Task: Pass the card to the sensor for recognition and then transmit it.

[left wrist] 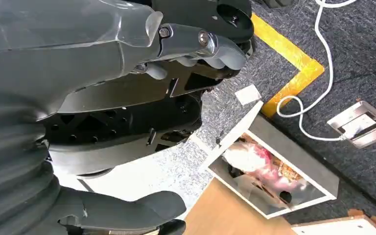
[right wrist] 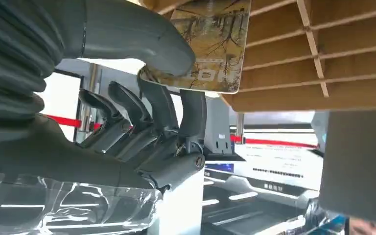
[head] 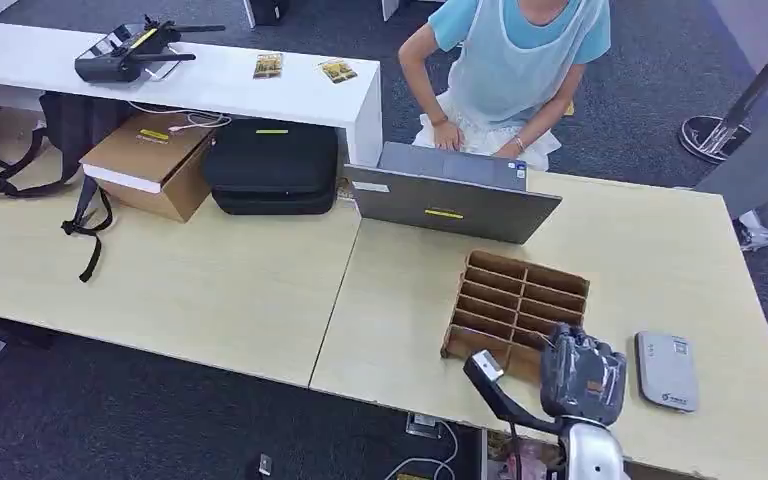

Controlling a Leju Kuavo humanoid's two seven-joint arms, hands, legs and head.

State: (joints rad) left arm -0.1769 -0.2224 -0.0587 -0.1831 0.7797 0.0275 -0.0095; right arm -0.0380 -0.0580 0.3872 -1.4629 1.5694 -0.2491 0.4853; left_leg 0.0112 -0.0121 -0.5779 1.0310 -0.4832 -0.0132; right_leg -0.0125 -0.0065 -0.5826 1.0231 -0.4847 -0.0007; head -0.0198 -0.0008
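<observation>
Right hand [head: 582, 375] sits at the near edge of the rack [head: 520, 300], on the right table [head: 660, 270]. In my right wrist view the hand [right wrist: 127, 122] has the card [right wrist: 210, 44] pinched between thumb and fingers [right wrist: 166, 107]. I can't tell whether the card's far end is in among the rack [right wrist: 323, 58] slats or clear of them. Card face shows a brownish tree print with some lettering.

Sensor [head: 666, 371], a flat grey-white pad, lies on the table just right of the hand, not touching it.

Left hand [left wrist: 142, 93] hangs low, looking down at the floor. Fingers are curled in, and I see nothing in them. Below it I see grey carpet [left wrist: 367, 58], yellow floor tape [left wrist: 289, 58], a white cable [left wrist: 323, 54] running to a floor socket [left wrist: 360, 125], and an open white box [left wrist: 274, 171] with pink stuff inside.

Behind the rack, a grey laptop [head: 450, 195] stands open with a person [head: 510, 70] seated at it, hands at the keyboard. On the left table: a cardboard box [head: 150, 160] beside a black case [head: 272, 165], and a black backpack [head: 70, 130] at the far edge with straps trailing. The white counter [head: 220, 80] behind holds a controller [head: 125, 52] and two more cards [head: 300, 68].
</observation>
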